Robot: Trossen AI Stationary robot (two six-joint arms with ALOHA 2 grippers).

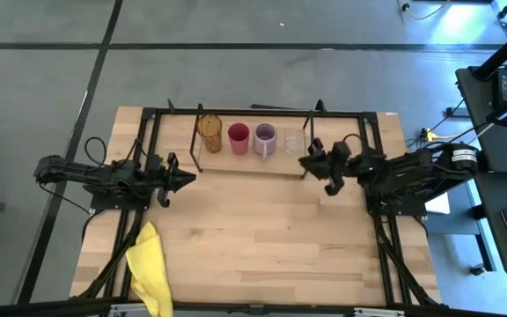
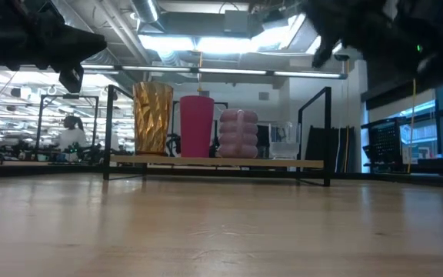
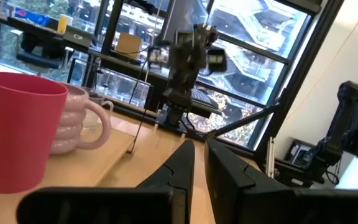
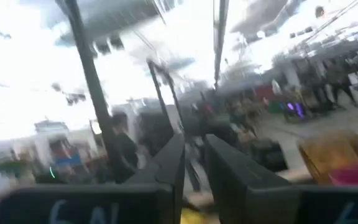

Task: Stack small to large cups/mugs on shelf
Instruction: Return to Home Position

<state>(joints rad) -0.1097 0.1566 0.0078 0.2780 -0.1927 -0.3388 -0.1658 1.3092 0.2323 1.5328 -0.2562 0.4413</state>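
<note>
Four cups stand in a row on the shelf's wooden board [image 1: 236, 165] [image 2: 221, 162] at the table's far side. From left to right they are the amber tumbler [image 1: 208, 132] [image 2: 153, 118], the red cup [image 1: 238, 137] [image 2: 197, 125], the purple mug [image 1: 265, 140] [image 2: 238, 133] and the small clear glass [image 1: 291, 142] [image 2: 285, 145]. My left gripper [image 1: 190, 177] [image 3: 199, 150] hovers shut, left of and nearer than the shelf, pointing right. My right gripper [image 1: 304, 162] [image 4: 194, 148] hovers part open by the shelf's right end, pointing left. In the left wrist view the red cup [image 3: 17, 137] and purple mug [image 3: 73, 124] are close.
A yellow cloth [image 1: 150, 269] lies at the table's near left corner. A black frame [image 1: 372, 119] runs around the table top. The shelf's thin black end rods [image 2: 329, 135] stand up at both ends. Bare wooden table [image 1: 262, 238] stretches in front of the shelf.
</note>
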